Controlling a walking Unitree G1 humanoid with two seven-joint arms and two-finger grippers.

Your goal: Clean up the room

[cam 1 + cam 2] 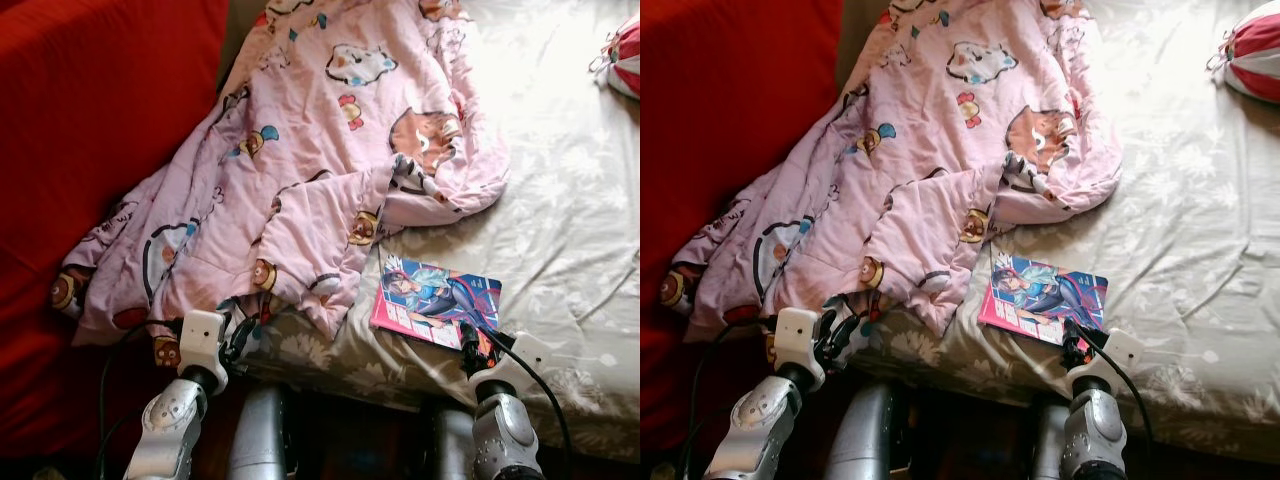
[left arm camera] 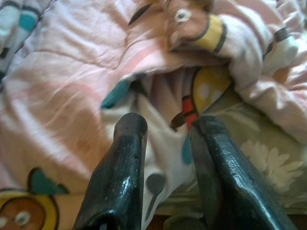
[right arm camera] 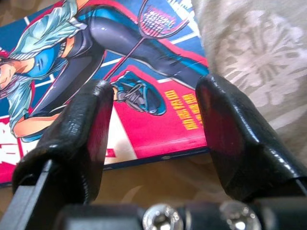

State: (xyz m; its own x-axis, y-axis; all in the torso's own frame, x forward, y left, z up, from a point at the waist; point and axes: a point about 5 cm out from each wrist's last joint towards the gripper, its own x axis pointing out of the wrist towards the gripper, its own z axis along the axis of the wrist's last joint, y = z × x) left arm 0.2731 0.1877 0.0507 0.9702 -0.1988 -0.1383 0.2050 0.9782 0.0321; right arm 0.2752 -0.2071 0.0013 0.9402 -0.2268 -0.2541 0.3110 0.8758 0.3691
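A pink cartoon-print blanket [image 1: 300,150] lies crumpled across the left of the bed, with its lower edge hanging over the front. My left gripper [image 1: 243,335] is at that hanging edge; in the left wrist view it [image 2: 168,122] is open, with a fold of the blanket between its fingers. A comic book [image 1: 437,297] with a pink and blue cover lies flat near the bed's front edge. My right gripper [image 1: 475,345] sits at the book's near right corner. Seen from the right wrist, it [image 3: 156,88] is open, and the book cover [image 3: 139,57] shows just beyond its fingertips.
The bed is covered by a beige floral sheet [image 1: 570,200] that stretches to the right. A red fabric surface [image 1: 90,120] borders the blanket on the left. A red and white striped item [image 1: 625,55] lies at the far right of the bed.
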